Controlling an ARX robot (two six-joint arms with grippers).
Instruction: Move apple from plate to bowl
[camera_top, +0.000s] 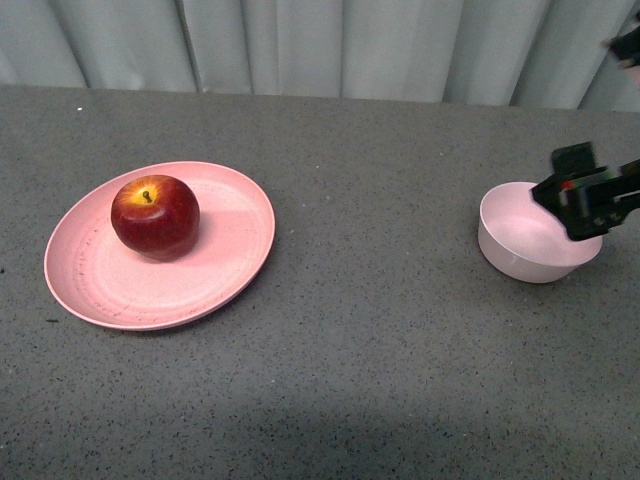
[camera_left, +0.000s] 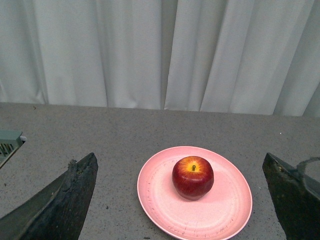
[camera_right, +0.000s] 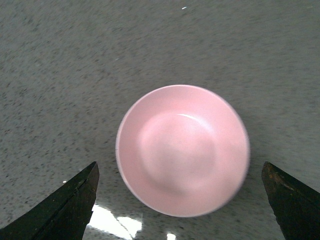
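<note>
Here apple (camera_top: 155, 215) on plate (camera_top: 90, 270), ahead of wide-open empty left gripper (camera_left: 179, 159); right gripper (camera_right: 180, 165) wide-open, empty, over bowl (camera_right: 210, 130).

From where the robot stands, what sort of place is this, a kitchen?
Probably a staged test bench rather than a kitchen: a grey speckled table, a plain pale curtain hung behind it, and an apple on a plate with an empty bowl set out apart from it.
</note>
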